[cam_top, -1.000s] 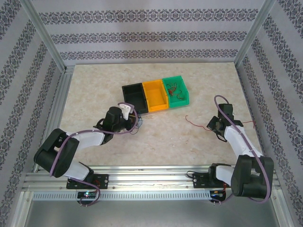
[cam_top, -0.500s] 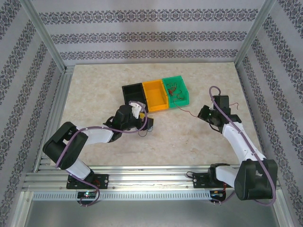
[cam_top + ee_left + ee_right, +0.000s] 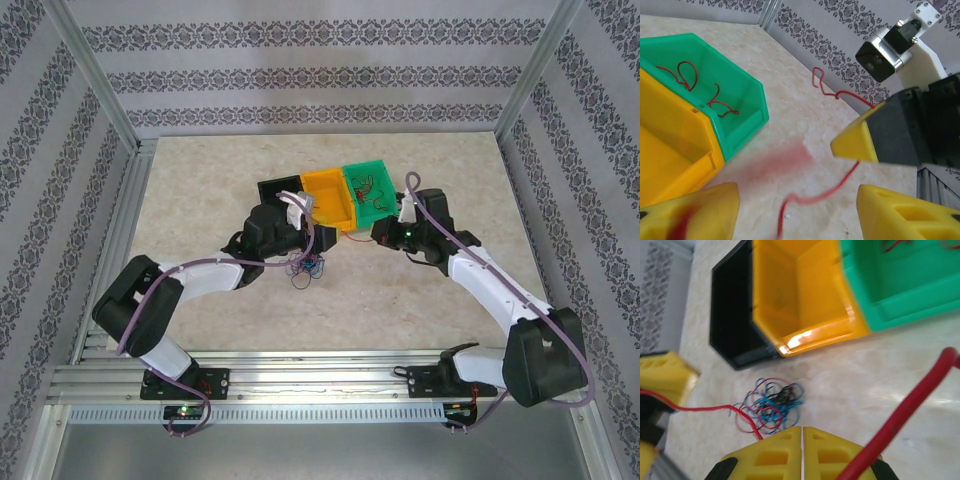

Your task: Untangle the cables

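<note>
— Yellow pads on the left gripper [image 3: 797, 200]: how do they stand?
— Spread wide apart, over the table [image 3: 200, 180], just in front of the orange bin. A red cable [image 3: 905, 410] runs through the gap between them, but they do not clamp it.
— And the rest of the cables?
— A small tangle [image 3: 771, 402] of red, blue and dark wires lies on the table. It is just on the near side of the black and orange bins, beside the left gripper, and touches neither bin.
— Moving right?
— The orange bin [image 3: 330, 195] sits between the black one and the green bin [image 3: 747, 115], all three side by side in a row. The orange one looks bare inside, and the green one holds a few loose red wires [image 3: 366, 190].
— The right gripper [image 3: 802, 440]?
— Its fingers are pressed together, pinching that red cable. It hovers near the front corner of the green bin. From its tips the cable stretches left, past the tangle, to the left gripper's fingers. The other end curls loosely in the air.
</note>
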